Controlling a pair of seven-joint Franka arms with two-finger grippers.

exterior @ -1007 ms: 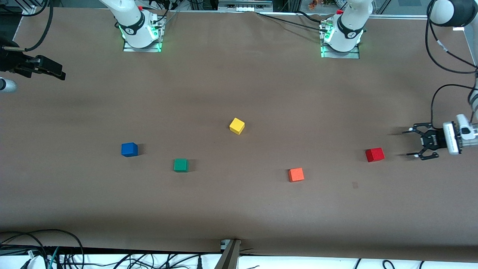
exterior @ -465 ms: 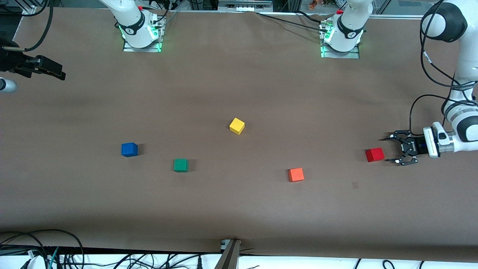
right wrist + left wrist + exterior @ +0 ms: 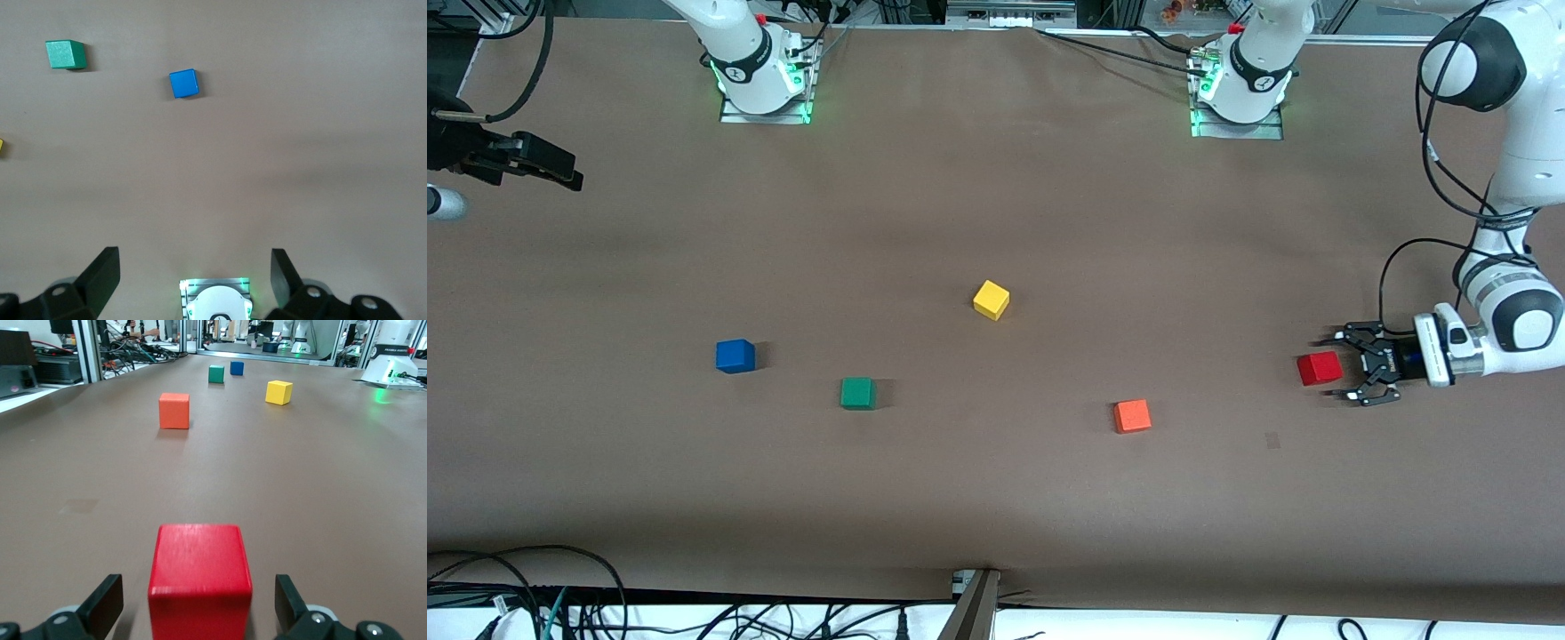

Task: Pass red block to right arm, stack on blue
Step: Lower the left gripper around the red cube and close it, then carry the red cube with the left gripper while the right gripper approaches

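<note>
The red block point(image 3: 1317, 368) sits on the table toward the left arm's end. My left gripper point(image 3: 1330, 368) is open and low at the table, with its fingers on either side of the block and not touching it. In the left wrist view the red block point(image 3: 200, 577) fills the gap of the left gripper point(image 3: 199, 605). The blue cube point(image 3: 735, 356) sits toward the right arm's end and also shows in the right wrist view point(image 3: 183, 83). My right gripper point(image 3: 560, 173) waits open and empty at the table's edge, and shows open in its own view point(image 3: 193, 275).
An orange cube point(image 3: 1132, 415), a green cube point(image 3: 857, 393) and a yellow cube point(image 3: 991, 300) lie between the red and blue cubes. The arm bases point(image 3: 760, 76) point(image 3: 1240, 89) stand farthest from the front camera. Cables hang along the nearest edge.
My left gripper has moved in toward the red block, and its open fingers now straddle it. The blocks and the right arm have not moved.
</note>
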